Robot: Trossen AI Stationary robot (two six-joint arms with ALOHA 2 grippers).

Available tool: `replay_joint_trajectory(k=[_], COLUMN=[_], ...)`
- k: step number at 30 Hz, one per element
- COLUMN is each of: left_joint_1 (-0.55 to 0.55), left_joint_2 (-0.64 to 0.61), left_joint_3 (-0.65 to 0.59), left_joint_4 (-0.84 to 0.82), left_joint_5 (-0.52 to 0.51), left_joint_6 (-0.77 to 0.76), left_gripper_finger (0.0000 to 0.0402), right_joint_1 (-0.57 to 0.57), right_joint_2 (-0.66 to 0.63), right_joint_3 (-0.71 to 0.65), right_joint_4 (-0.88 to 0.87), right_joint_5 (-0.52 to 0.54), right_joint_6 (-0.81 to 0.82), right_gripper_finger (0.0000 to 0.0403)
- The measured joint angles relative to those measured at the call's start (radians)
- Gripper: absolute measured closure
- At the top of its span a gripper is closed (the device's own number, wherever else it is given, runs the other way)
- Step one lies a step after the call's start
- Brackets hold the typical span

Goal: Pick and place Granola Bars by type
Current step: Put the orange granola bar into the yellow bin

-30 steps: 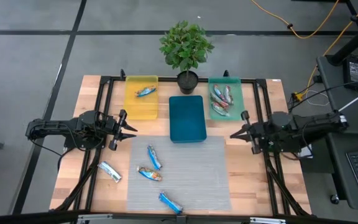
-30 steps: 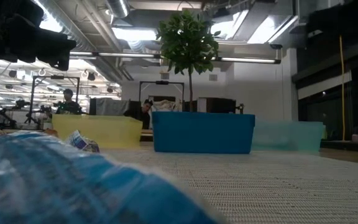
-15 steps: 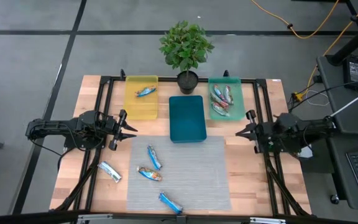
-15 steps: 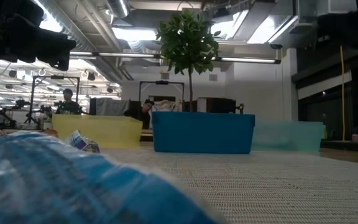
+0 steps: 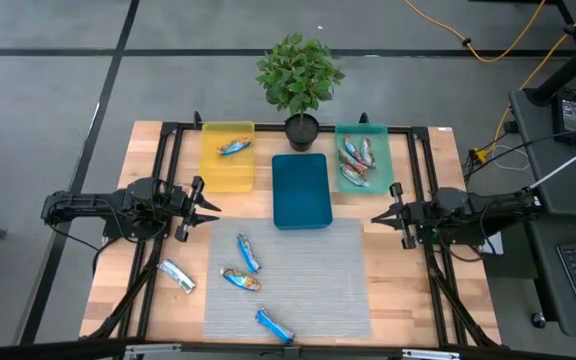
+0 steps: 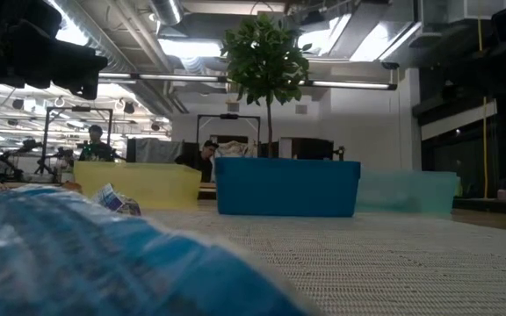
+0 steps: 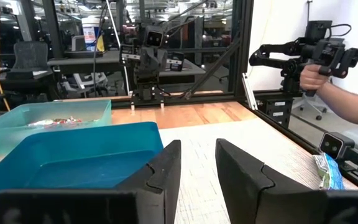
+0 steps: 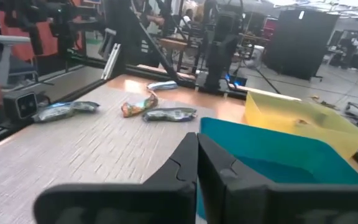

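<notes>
A grey woven mat (image 5: pixel 288 275) is covering the wooden table (image 5: pixel 133 180) — the left gripper (image 5: pixel 204 208) is gaping, the right gripper (image 5: pixel 381 215) is pressing closed, empty.

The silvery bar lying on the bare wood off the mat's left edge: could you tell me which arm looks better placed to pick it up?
Probably the left. The left gripper is open and sits on the same side as the silvery bar, while the right gripper, shut, waits across the grey mat.

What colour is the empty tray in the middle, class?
The middle tray is deep blue-teal, plain, with no pattern; the high view shows it best.
</notes>
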Motion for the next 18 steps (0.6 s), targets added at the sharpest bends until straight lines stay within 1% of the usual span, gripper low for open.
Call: replay_joint_trajectory(k=[4,6,8,12,18], left_joint_1=[0.000,0.000,0.000,0.000,0.000], left_joint_2=[0.000,0.000,0.000,0.000,0.000], left_joint_3=[0.000,0.000,0.000,0.000,0.000], left_joint_4=[0.000,0.000,0.000,0.000,0.000], left_joint_5=[0.000,0.000,0.000,0.000,0.000], left_joint_6=[0.000,0.000,0.000,0.000,0.000], left_gripper_finger=[0.0304,0.0304,0.0305,0.0309,0.0306], right_joint_1=[-0.014,-0.032,-0.056,-0.104,-0.207], right_joint_2=[0.000,0.000,0.000,0.000,0.000], right_joint_3=[0.000,0.000,0.000,0.000,0.000], right_joint_4=[0.001,0.003,0.007,0.007,0.008], right_joint_5=[0.013,0.035,0.056,0.056,0.059], right_joint_6=[-0.002,0.010,0.030,0.043,0.066], right_gripper_finger=[0.0397,0.0399,0.0399,0.0396,0.0395])
